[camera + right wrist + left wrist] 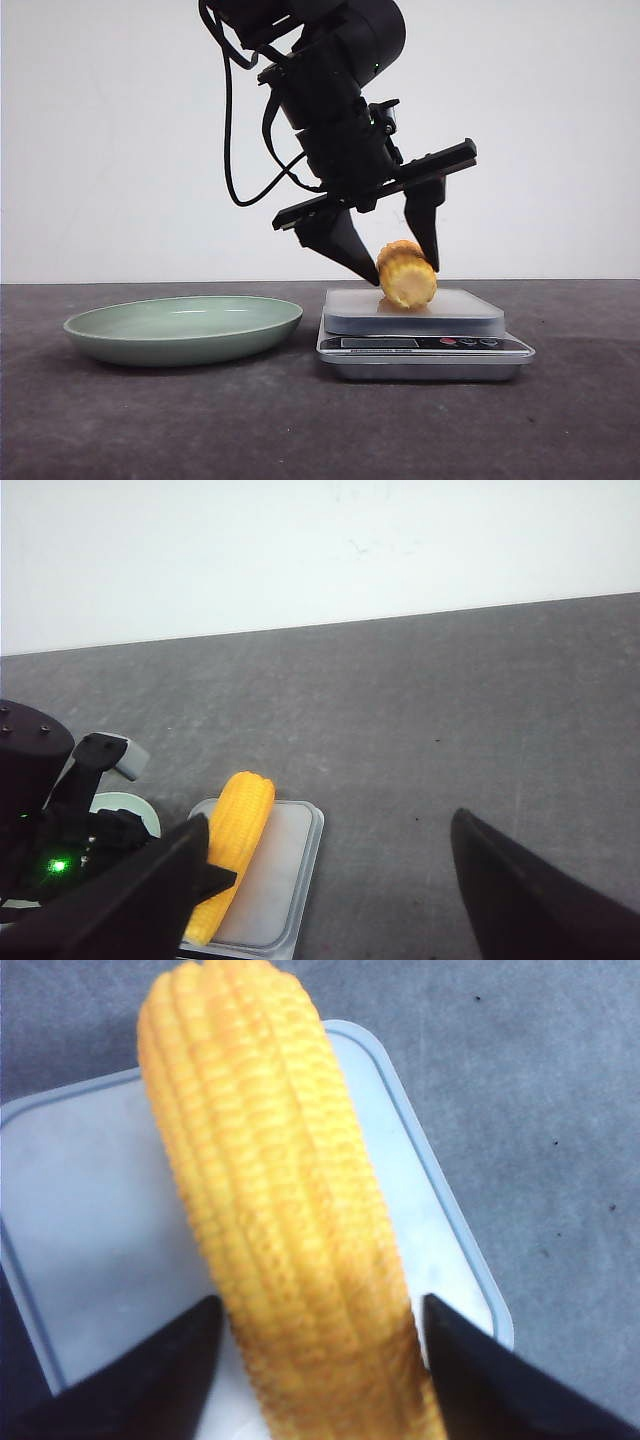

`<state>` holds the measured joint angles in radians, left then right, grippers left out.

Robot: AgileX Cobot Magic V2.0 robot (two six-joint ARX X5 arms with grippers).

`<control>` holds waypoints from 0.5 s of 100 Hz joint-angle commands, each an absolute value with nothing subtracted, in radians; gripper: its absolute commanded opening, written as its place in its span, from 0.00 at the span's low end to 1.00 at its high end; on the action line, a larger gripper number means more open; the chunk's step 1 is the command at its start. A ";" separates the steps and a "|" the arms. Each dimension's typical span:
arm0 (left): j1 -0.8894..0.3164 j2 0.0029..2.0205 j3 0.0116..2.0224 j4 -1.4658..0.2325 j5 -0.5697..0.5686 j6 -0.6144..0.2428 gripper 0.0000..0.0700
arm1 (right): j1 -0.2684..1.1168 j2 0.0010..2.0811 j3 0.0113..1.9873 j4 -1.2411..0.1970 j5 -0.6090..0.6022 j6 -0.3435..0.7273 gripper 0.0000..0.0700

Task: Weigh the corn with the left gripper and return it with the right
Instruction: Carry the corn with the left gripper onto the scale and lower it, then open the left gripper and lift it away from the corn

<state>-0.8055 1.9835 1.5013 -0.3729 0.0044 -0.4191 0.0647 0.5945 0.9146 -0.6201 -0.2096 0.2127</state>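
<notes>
The yellow-orange corn (409,284) lies on the platform of the silver kitchen scale (470,312). My left gripper (407,275) reaches down over it, one black finger on each side of the cob. In the left wrist view the corn (270,1160) runs across the pale scale platform (80,1210), and a thin gap shows between each fingertip and the cob, so the left gripper (315,1305) is open. My right gripper (330,818) is open and empty above the dark table, to the right of the scale (280,870) and the corn (240,815).
A shallow green plate (180,325) sits on the table left of the scale; a bit of its rim shows in the right wrist view (130,805). The dark grey table (560,420) stretches round both. A white wall stands behind.
</notes>
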 commanded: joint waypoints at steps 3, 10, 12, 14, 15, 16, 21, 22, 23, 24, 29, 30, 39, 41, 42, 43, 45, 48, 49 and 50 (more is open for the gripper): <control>-0.820 2.017 1.526 -0.371 0.006 -0.408 0.75 | 0.065 0.599 0.931 -0.620 -0.210 0.201 0.69; -0.820 2.016 1.530 -0.371 0.006 -0.408 0.75 | 0.065 0.599 0.931 -0.626 -0.210 0.201 0.69; -0.820 2.016 1.530 -0.371 0.006 -0.408 0.75 | 0.065 0.599 0.931 -0.628 -0.209 0.201 0.69; -0.820 2.016 1.531 -0.371 0.007 -0.408 0.75 | 0.065 0.599 0.931 -0.630 -0.209 0.200 0.69; -0.820 2.015 1.531 -0.371 0.006 -0.409 0.75 | 0.065 0.599 0.931 -0.630 -0.209 0.200 0.69; -0.820 2.014 1.531 -0.371 0.007 -0.409 0.75 | 0.065 0.599 0.931 -0.630 -0.209 0.200 0.69; -0.821 2.004 1.533 -0.371 0.006 -0.408 0.75 | 0.065 0.599 0.931 -0.632 -0.209 0.197 0.69; -0.821 2.001 1.533 -0.372 0.006 -0.407 0.75 | 0.065 0.599 0.931 -0.632 -0.209 0.197 0.69; -0.822 1.998 1.533 -0.372 0.006 -0.406 0.75 | 0.065 0.599 0.931 -0.632 -0.209 0.196 0.69; -0.822 1.994 1.533 -0.372 0.006 -0.405 0.75 | 0.065 0.599 0.931 -0.632 -0.209 0.196 0.69; -0.826 1.968 1.533 -0.373 -0.004 -0.397 0.75 | 0.065 0.599 0.931 -0.632 -0.209 0.194 0.69; -0.826 1.963 1.533 -0.373 -0.004 -0.393 0.75 | 0.065 0.599 0.931 -0.632 -0.209 0.194 0.69; -0.827 1.885 1.533 -0.397 -0.030 -0.342 0.75 | 0.065 0.599 0.931 -0.637 -0.210 0.194 0.69; -0.827 1.864 1.533 -0.409 -0.039 -0.328 0.75 | 0.065 0.599 0.931 -0.639 -0.210 0.194 0.69; -0.827 1.854 1.533 -0.416 -0.044 -0.321 0.75 | 0.065 0.599 0.931 -0.641 -0.210 0.194 0.69; -0.827 1.836 1.533 -0.427 -0.052 -0.312 0.75 | 0.065 0.599 0.931 -0.643 -0.209 0.193 0.69; -0.827 1.818 1.533 -0.439 -0.062 -0.300 0.75 | 0.065 0.599 0.931 -0.646 -0.209 0.193 0.69; -0.827 1.782 1.533 -0.467 -0.081 -0.282 0.75 | 0.065 0.599 0.931 -0.651 -0.210 0.192 0.69; -0.827 1.769 1.533 -0.478 -0.087 -0.276 0.75 | 0.065 0.599 0.931 -0.653 -0.210 0.191 0.69; -0.827 1.755 1.533 -0.489 -0.092 -0.271 0.75 | 0.065 0.599 0.931 -0.653 -0.210 0.190 0.69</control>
<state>-0.8158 1.8393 1.5024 -0.4595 -0.0586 -0.3450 0.0647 0.5945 0.9146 -0.6518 -0.2096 0.2054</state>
